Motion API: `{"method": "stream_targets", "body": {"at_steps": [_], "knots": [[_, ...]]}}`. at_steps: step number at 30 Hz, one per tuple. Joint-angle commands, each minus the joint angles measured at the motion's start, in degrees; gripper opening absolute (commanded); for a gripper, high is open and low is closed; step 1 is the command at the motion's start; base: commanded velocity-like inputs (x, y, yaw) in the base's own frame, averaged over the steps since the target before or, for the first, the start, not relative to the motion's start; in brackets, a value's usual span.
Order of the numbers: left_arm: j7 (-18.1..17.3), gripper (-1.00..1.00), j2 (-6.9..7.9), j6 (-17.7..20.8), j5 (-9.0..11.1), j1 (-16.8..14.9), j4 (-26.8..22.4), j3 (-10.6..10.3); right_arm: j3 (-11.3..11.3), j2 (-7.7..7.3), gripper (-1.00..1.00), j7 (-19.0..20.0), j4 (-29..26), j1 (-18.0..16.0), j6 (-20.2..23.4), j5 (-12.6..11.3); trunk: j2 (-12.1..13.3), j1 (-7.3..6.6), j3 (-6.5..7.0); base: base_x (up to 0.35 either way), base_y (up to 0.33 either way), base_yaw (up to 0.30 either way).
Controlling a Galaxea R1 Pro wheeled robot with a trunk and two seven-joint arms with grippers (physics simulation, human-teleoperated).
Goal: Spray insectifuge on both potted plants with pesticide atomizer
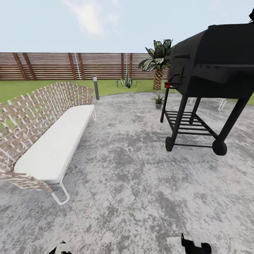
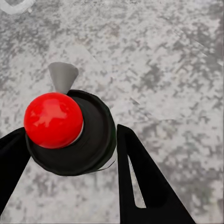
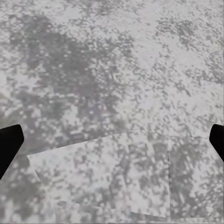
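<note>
L gripper (image 2: 70, 154) jaws clamped round 1 atomizer (image 2: 70, 133), red knob up. R gripper (image 3: 112, 135) jaws wide, empty. 1 potted plant (image 1: 158, 100) on patio (image 1: 134, 169) by 1 grill (image 1: 208, 70); 1 sofa (image 1: 46, 134).

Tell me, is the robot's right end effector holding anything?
No. In the right wrist view the right end effector has its fingers spread wide apart, with only the grey patio between them.

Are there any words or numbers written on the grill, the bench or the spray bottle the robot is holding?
None can be read.
The black grill shows no label or number.
The woven bench has no writing.
The spray bottle, seen from above in the left gripper, shows only its red knob and black cap, no words.
</note>
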Motion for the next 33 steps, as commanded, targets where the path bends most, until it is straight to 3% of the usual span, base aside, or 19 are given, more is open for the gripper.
{"method": "stream_targets", "body": {"at_steps": [1, 33], "knots": [[0.06, -1.00, 0.00, -0.19, -0.21, -0.03, 0.05, 0.05, -0.38, 0.00, 1.00, -0.18, 0.06, -0.04, -0.17, 0.50, -0.02, 0.02, -0.05, 0.339, 0.000, 0.000], [0.06, -1.00, 0.00, -0.25, -0.26, -0.03, 0.05, 0.05, -0.35, 0.00, 1.00, -0.18, 0.06, -0.04, -0.17, 0.50, -0.02, 0.02, -0.05, 0.339, 0.000, 0.000]]}}
